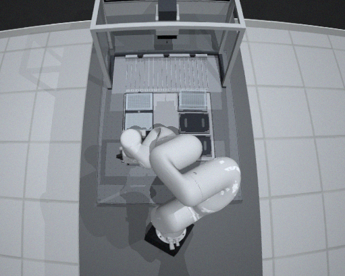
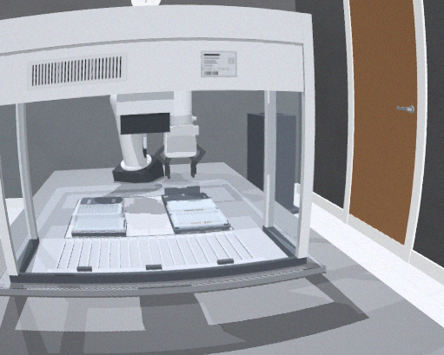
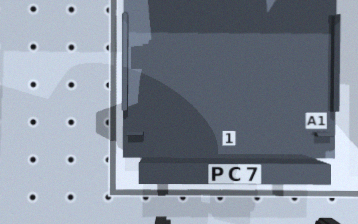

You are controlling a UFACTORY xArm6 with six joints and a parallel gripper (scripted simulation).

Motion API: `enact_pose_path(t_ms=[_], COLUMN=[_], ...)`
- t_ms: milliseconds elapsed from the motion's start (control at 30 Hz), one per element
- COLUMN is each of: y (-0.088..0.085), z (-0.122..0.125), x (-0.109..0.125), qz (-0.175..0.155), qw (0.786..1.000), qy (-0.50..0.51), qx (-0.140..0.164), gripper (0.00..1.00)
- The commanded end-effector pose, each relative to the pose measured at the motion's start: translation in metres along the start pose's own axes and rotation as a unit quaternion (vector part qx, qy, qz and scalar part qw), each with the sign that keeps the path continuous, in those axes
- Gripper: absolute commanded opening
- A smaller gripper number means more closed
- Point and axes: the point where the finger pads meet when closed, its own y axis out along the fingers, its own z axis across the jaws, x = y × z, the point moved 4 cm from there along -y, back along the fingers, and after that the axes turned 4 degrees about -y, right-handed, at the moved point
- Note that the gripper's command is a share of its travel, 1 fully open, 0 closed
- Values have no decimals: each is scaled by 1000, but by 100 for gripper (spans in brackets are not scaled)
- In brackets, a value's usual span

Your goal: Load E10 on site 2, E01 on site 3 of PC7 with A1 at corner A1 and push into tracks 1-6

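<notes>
1. Left of the jaws lies the pale perforated worktop (image 3: 32, 100). It carries nothing there.
2. The jaws stand wide apart and hold nothing. Only their two dark tips show at the lower edge of the wrist view. They hang above the dark grey plate carrier PC7 (image 3: 230, 75), just short of its labelled handle bar (image 3: 180, 172).
3. Directly ahead of the jaws is the site marked 1 (image 3: 228, 138). It is bare, as the task wants, with its A1 corner mark (image 3: 315, 120) to the right.
4. Further ahead on the carrier sit the pale fine-grid 384-well plate E10 (image 1: 138, 120) and, beyond it, the coarser 96-well plate E01 (image 1: 138, 101). They look flat, though the seating is too small to confirm.
5. Right of the jaws, two dark nests (image 1: 194, 122) stand empty. The pale deep-well block E07 (image 1: 192, 101) sits in the farthest nest.
6. Loading appears done, so the step in hand is taking the handle. Next the jaws should come down over the bar and close on it, then push the carrier straight ahead into the leftmost tracks of the ribbed loading rails (image 1: 167, 71) until the lamp lights. The carrier must stay square to the tracks during the push.
</notes>
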Motion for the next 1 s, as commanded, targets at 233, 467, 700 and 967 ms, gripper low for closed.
enact_pose_path(t_ms=[233, 467, 700, 967], y=[19, 25, 25, 27], z=[-1, -1, -1, -1], x=[-2, -2, -2, -2], qz=[2, 2, 2, 2], qw=[1000, 1000, 1000, 1000], qy=[0, 0, 0, 0], qx=[0, 0, 0, 0], gripper=[82, 82, 82, 82])
